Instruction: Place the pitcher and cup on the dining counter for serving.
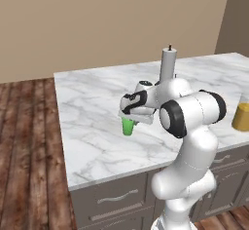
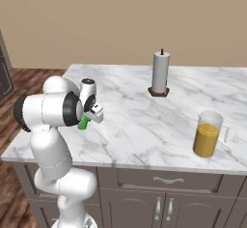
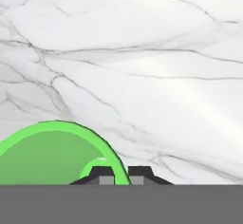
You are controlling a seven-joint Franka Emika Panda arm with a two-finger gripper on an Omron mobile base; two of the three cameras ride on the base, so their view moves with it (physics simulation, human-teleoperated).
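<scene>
Green cup (image 3: 52, 152) (rim pinched), under gripper (image 3: 121, 173)

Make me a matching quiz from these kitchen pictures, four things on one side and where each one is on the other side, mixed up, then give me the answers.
Things:
1. cup
2. pitcher
3. paper towel roll
4. gripper

Places or states:
A. standing upright on a small dark base toward the far side of the counter
B. shut on the green rim
C. near the front edge of the counter, apart from the arm, juice inside
D. under the robot's hand, held by its rim

Pairs: 1-D, 2-C, 3-A, 4-B
</scene>
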